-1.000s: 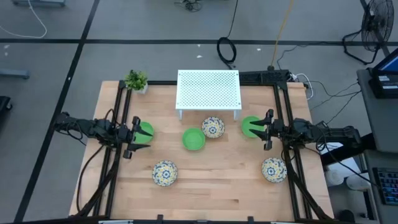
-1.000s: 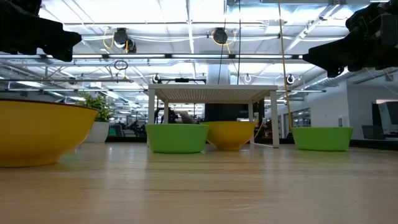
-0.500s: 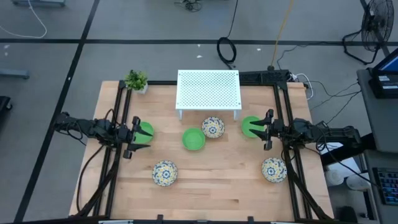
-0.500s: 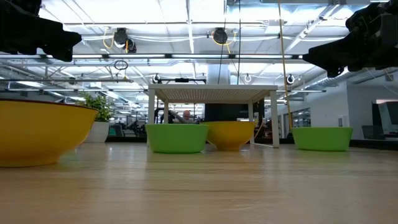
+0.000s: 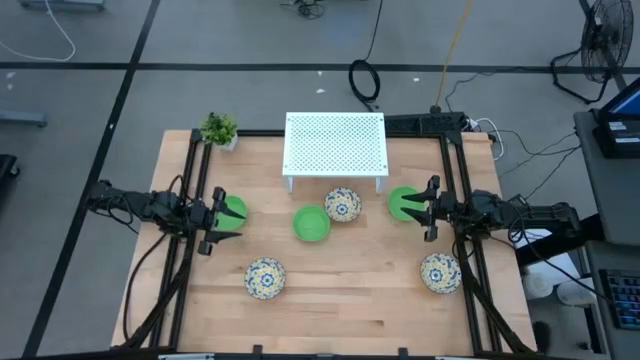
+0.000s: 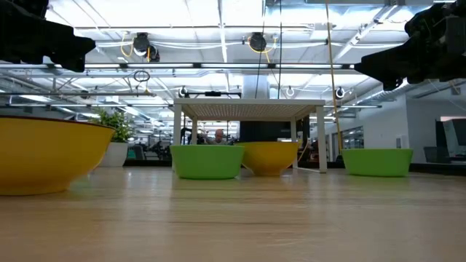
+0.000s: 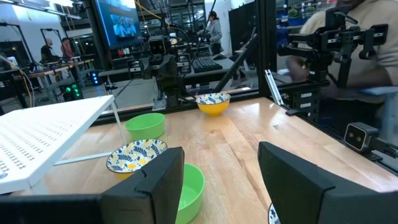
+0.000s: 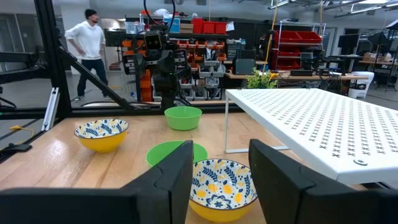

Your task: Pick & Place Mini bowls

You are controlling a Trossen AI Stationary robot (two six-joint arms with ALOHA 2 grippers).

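Nothing moved: three green bowls (image 5: 311,223), three yellow floral bowls (image 5: 265,277); left gripper (image 5: 212,221), right gripper (image 5: 428,208) open, empty.

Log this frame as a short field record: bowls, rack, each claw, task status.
green bowls: three, one under left claw, one mid-table, one at right claw
patterned bowls: three, by the rack, near-left, near-right
rack: at far edge, nothing on top
left claw: open, empty
right claw: open, empty
status: no bowl held
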